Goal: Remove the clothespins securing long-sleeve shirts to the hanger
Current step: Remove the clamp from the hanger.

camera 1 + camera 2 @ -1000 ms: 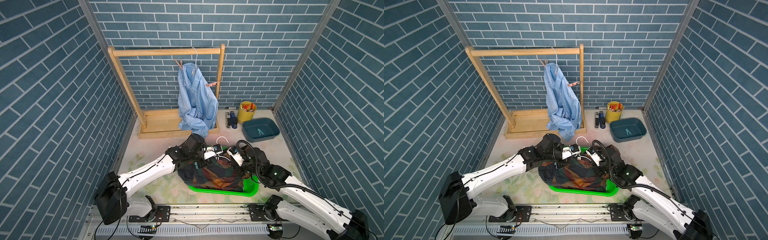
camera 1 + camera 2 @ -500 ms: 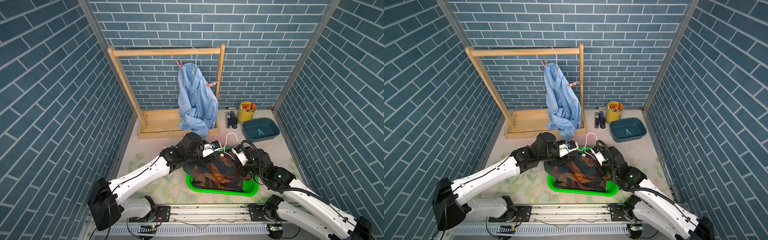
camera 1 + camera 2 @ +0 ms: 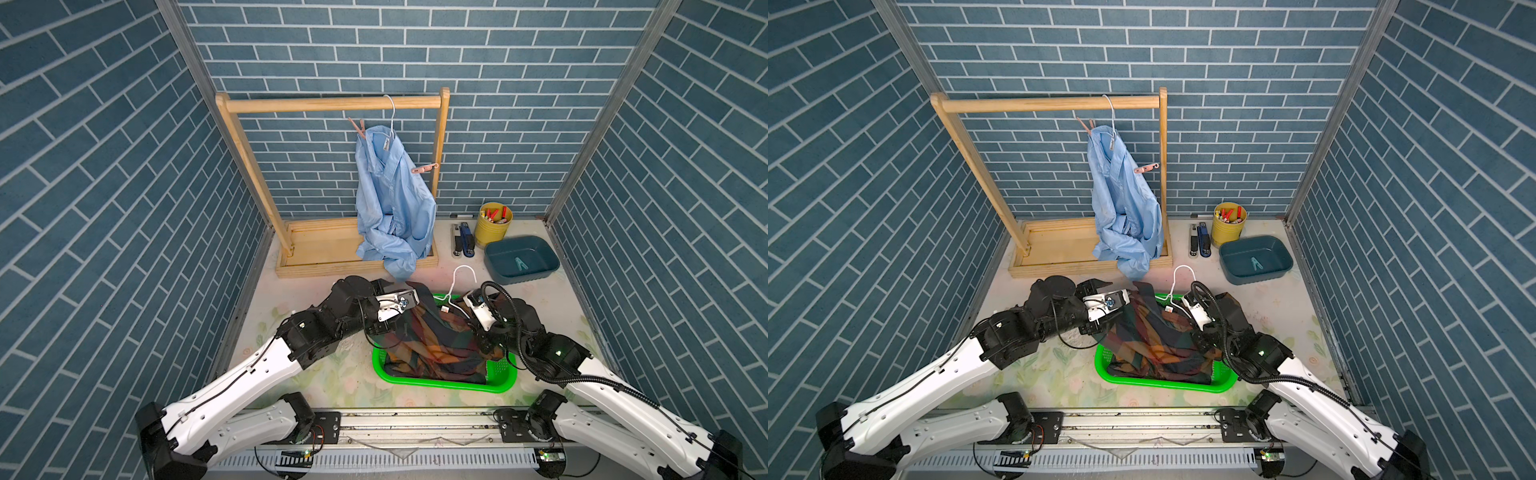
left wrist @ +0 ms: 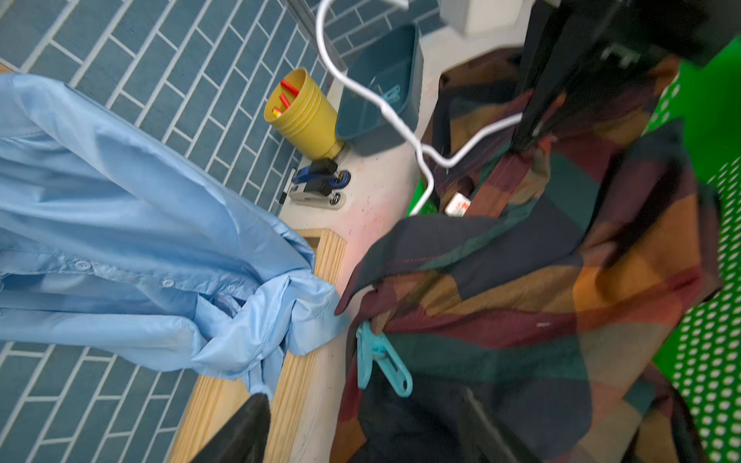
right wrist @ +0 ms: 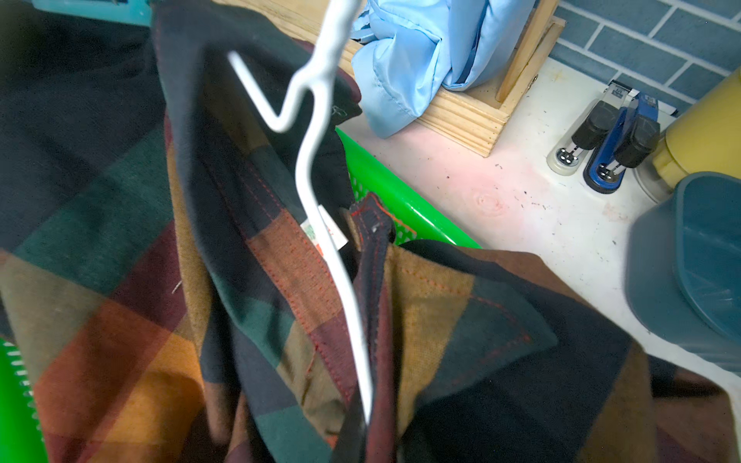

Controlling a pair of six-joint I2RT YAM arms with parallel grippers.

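**One pin binned, three to go**

Twelve o'clock: the pale blue shirt (image 3: 392, 195) hangs with both salmon clothespins (image 3: 424, 168) clipped on. The left gripper (image 4: 359, 397) is spread wide short of the teal clothespin (image 4: 381, 360) biting the plaid shirt (image 4: 521, 280). The right gripper (image 4: 525, 134) pinches the white hanger (image 4: 361, 76). Two o'clock: the freed clothespin (image 3: 519, 262) lies in the bin (image 3: 498, 253).

Blurred: hanger (image 5: 300, 168); teal clothespin (image 5: 92, 10) cut by edge.
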